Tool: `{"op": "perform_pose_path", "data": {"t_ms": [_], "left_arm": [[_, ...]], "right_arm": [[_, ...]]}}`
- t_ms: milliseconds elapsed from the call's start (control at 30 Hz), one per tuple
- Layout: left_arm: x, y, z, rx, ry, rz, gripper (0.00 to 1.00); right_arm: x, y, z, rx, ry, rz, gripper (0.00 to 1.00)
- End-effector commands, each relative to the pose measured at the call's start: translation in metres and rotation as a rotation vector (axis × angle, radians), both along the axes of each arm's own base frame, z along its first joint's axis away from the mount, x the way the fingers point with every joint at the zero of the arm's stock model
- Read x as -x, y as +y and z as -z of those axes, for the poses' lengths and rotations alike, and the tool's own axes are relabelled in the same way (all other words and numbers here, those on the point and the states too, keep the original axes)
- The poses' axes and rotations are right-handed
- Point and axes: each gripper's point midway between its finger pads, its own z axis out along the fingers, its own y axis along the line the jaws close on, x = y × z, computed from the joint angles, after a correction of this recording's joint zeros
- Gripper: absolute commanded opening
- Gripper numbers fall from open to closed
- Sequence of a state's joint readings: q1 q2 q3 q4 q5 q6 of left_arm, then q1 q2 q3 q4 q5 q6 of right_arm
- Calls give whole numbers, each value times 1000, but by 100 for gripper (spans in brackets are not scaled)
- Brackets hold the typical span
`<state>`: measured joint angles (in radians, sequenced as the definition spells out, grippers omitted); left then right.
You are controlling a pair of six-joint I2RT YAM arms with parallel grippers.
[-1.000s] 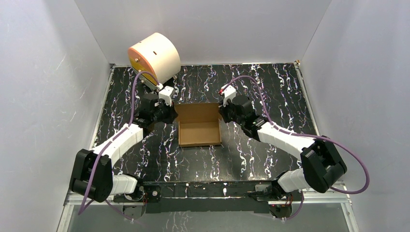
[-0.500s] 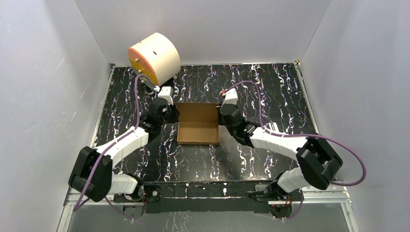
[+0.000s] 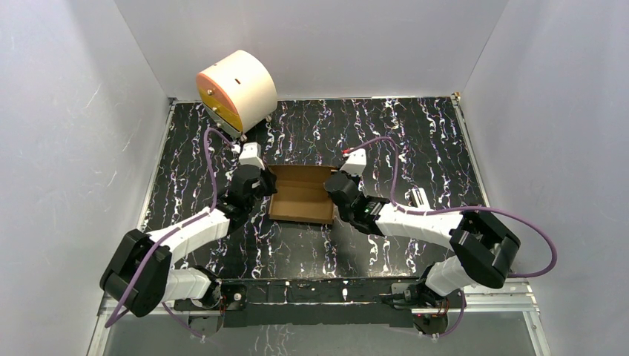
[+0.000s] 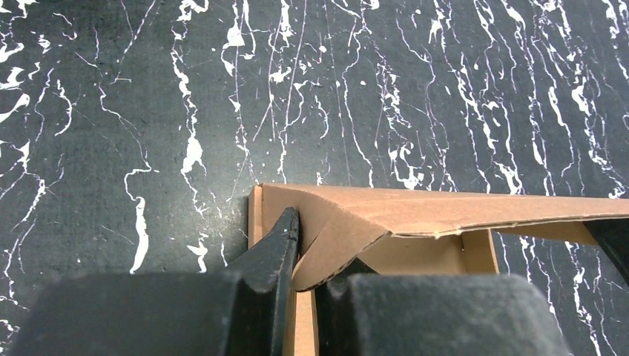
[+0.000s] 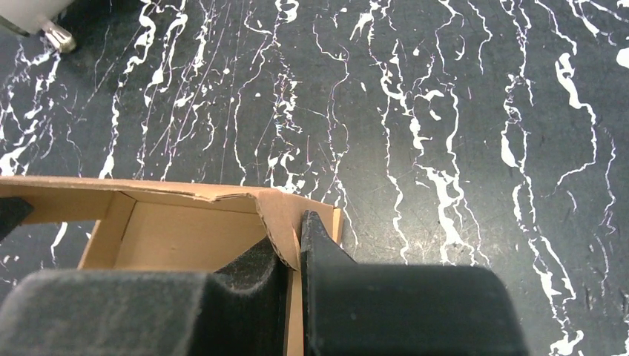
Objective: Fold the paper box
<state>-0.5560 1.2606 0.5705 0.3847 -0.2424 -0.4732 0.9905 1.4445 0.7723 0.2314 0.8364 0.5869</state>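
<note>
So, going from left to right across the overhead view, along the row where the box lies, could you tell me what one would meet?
left gripper, clamped on the box's left edge → paper box → right gripper, clamped on its right edge

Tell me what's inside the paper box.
Bare cardboard floor, plus one finger each of the left gripper and right gripper, pinching walls of the paper box. Its far flap stands open.

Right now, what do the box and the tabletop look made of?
The paper box: brown cardboard, matte, unprinted; rough fibrous cut edges, possibly fine-fluted. The tabletop: black with white marble-like veins, low sheen; looks like printed laminate or mat, can't tell which.
</note>
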Motion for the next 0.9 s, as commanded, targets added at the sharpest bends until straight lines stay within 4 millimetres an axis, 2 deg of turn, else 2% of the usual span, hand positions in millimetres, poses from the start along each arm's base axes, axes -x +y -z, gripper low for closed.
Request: {"op": "perform_pose_path", "data": {"t_ms": [0, 233, 467, 867], "left_arm": [[11, -17, -9, 110, -11, 28, 5], [14, -21, -15, 142, -23, 29, 5], [28, -24, -10, 179, -14, 50, 5], [53, -24, 18, 214, 57, 67, 8]], "right_arm": [[1, 6, -6, -133, 5, 57, 13], [-5, 12, -13, -179, -5, 88, 13], [5, 3, 13, -187, 52, 115, 13], [27, -11, 41, -148, 110, 83, 13]]}}
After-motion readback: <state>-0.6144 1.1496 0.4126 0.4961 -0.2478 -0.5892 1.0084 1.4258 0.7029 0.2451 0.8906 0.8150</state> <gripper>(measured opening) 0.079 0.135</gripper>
